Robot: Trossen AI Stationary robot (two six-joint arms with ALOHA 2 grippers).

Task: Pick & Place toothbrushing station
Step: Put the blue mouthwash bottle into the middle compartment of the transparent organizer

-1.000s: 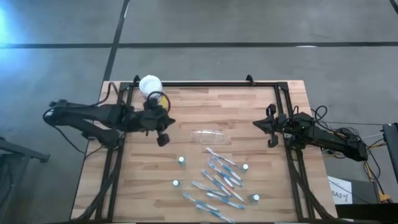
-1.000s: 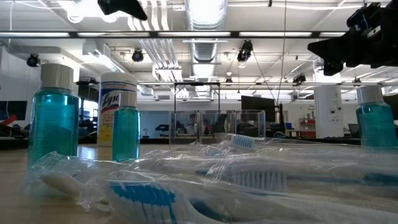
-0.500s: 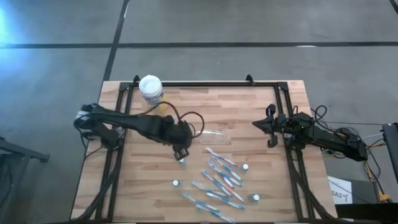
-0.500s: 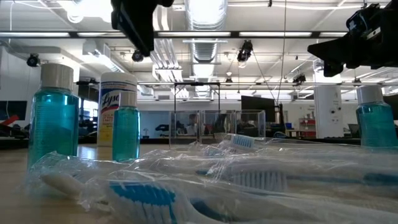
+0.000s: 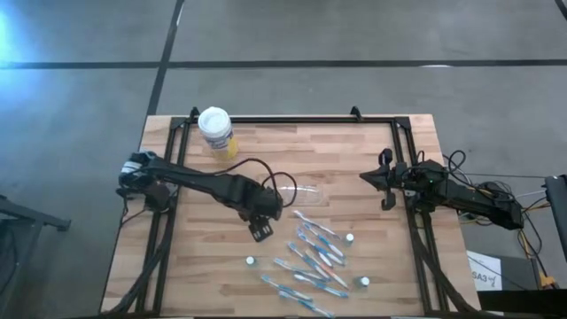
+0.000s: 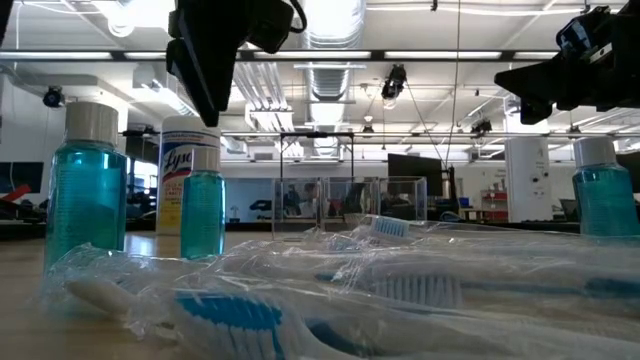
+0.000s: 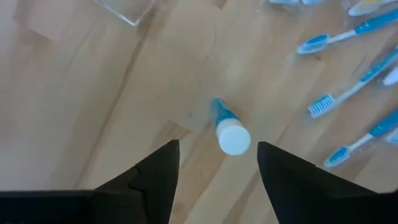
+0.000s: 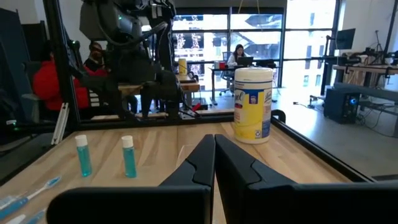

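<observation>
The left tool hangs over the middle of the wooden desk with its fingers apart, above a small upright bottle of blue liquid with a white cap without touching it. The wrapped blue-and-white toothbrushes lie scattered just beside it, a clear plastic box nearby. The right tool waits at the desk's right edge, fingers together.

One camera looks straight down on the table. One sits low, very near the toothbrushes. Both probably show the yellow can.
</observation>
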